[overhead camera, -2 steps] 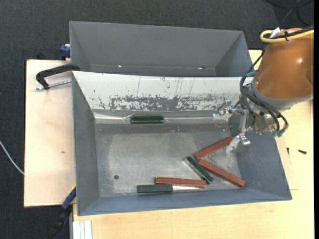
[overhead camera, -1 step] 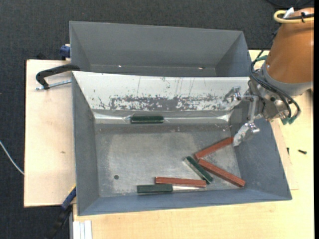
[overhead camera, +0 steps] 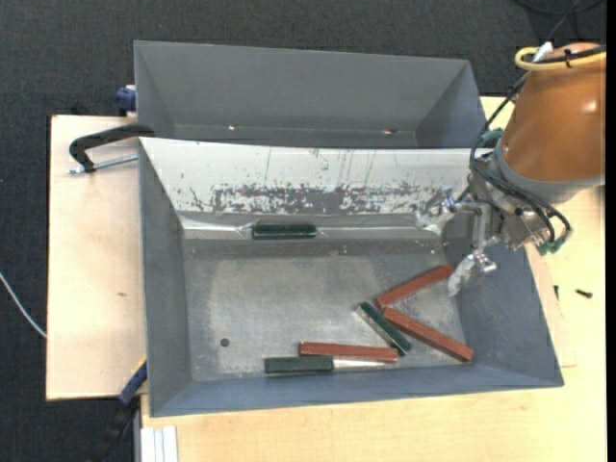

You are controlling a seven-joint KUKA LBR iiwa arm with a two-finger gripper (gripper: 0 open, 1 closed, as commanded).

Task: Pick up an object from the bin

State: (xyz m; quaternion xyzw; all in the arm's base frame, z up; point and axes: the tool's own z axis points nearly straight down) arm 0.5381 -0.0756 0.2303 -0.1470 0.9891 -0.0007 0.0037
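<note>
Though I cannot tell the jaws' spread, a red-brown stick ends just beside them.

1. The bin is viewed from above and somewhat to one side, so that the inner face of its far wall is shown.
2. The whole bin is taken in, from no close range.
3. The arm is seen entering at the right edge.
</note>
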